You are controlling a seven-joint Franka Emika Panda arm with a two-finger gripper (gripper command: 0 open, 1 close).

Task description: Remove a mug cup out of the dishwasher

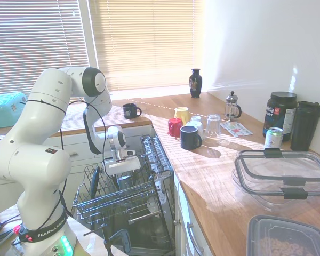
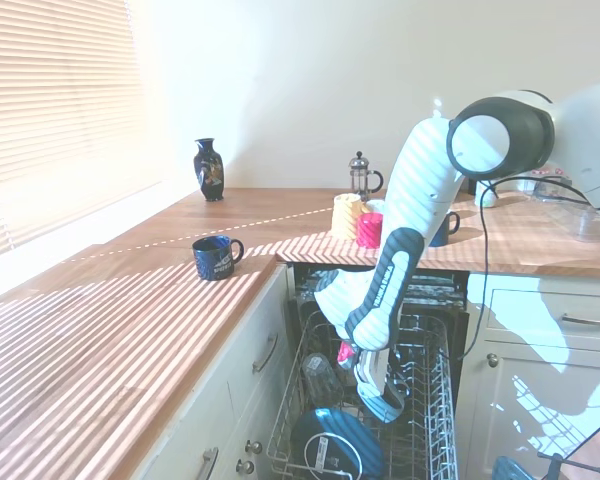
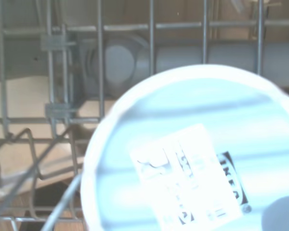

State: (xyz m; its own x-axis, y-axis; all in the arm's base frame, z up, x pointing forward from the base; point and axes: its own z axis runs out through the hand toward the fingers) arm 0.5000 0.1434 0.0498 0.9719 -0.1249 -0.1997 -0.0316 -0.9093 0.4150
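Observation:
The dishwasher (image 1: 155, 160) stands open under the counter with its grey wire rack (image 1: 96, 205) pulled out. The mug cup (image 1: 124, 182), dull grey, sits in that rack. In the wrist view its pale round base with a printed label (image 3: 192, 154) fills most of the picture, so it stands upside down. My gripper (image 1: 121, 169) hangs straight above the mug cup, low between the rack wires, and appears again from the other side (image 2: 378, 392). The exterior views show the gripper pointing down.
A blue round item (image 2: 330, 445) lies in the rack. On the counter stand a red mug (image 1: 174, 127), a yellow mug (image 1: 181, 114), a navy mug (image 1: 190, 137), a glass tumbler (image 1: 212, 129), a French press (image 1: 232, 106) and plastic containers (image 1: 282, 173).

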